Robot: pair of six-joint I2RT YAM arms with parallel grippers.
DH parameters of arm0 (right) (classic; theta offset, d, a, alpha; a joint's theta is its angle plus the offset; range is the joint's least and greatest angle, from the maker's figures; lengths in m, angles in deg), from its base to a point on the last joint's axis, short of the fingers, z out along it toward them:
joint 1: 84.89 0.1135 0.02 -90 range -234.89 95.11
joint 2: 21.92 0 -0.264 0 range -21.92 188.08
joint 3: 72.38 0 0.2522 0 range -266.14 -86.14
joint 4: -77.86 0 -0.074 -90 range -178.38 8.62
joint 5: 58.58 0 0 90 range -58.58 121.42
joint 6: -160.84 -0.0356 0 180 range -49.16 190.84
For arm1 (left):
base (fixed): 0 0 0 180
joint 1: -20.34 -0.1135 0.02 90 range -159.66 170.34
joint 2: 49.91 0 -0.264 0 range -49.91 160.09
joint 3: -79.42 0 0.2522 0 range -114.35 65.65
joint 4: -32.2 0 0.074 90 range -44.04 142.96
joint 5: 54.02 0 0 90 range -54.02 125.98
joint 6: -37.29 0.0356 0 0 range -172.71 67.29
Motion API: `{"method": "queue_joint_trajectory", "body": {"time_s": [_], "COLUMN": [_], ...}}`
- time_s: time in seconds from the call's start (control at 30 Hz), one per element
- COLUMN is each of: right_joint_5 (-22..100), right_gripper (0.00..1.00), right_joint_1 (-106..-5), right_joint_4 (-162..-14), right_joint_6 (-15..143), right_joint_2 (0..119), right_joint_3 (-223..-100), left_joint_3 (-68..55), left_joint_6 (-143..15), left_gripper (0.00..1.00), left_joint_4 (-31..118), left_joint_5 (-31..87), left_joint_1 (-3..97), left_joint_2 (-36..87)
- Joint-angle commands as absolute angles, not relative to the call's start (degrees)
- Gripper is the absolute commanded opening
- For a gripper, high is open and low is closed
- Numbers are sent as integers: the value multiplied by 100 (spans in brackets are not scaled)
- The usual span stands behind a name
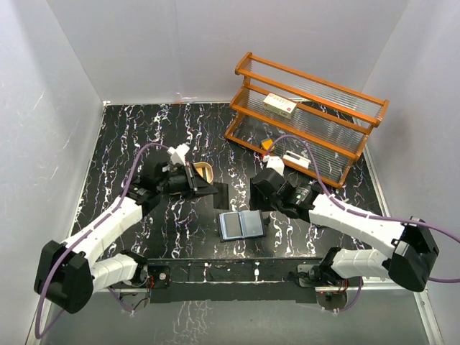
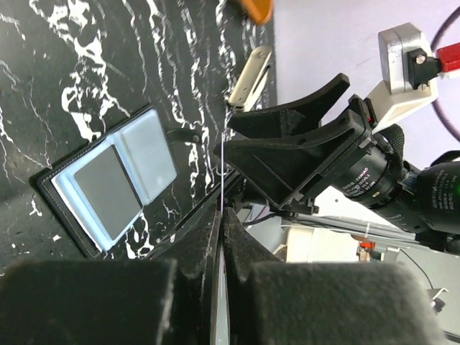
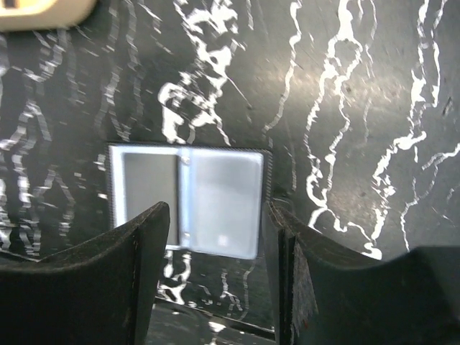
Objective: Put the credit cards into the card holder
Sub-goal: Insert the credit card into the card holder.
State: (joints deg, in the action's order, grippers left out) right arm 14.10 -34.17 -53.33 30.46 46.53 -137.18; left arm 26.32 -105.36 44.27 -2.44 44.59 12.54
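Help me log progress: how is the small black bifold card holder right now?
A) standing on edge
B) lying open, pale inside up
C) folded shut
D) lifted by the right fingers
B: the small black bifold card holder lies spread flat on the black marbled table, pale blue-grey inside facing up.

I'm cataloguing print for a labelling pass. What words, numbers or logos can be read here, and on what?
Nothing reads clearly.
Box on the rack: red print, too small.
White item lower on it: marks too small.
Black cylinder in the left wrist view: white lettering, blurred.
Card holder: no print seen.
Card in the left gripper: edge-on, face hidden.
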Motion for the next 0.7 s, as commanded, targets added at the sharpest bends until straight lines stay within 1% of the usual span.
{"method": "queue_joint_trajectory", "body": {"time_s": [0.0,0.23,0.33,0.57,0.67], "right_joint_5": [1280,1556,1953,2090,2351], "right_gripper": [51,50,50,44,39], "right_joint_1": [-3484,-3720,-3882,-3903,-3903], "right_joint_4": [-5381,-5836,-6173,-6510,-6694], "right_joint_6": [3119,3219,3364,3429,3450], "right_joint_2": [4687,4830,4955,5261,5384], "right_joint_3": [-13317,-12787,-12603,-12381,-12279], "left_joint_3": [2847,2973,2828,2825,2714], "left_joint_6": [-10744,-10794,-10582,-10485,-10333], "left_gripper": [0,0,0,0,0], "left_joint_4": [4283,4064,4359,4358,4629], "left_joint_5": [472,1068,1393,1597,1728], "left_joint_1": [5127,5863,6128,6278,6288], "left_joint_2": [1544,2066,2323,2595,2690]}}
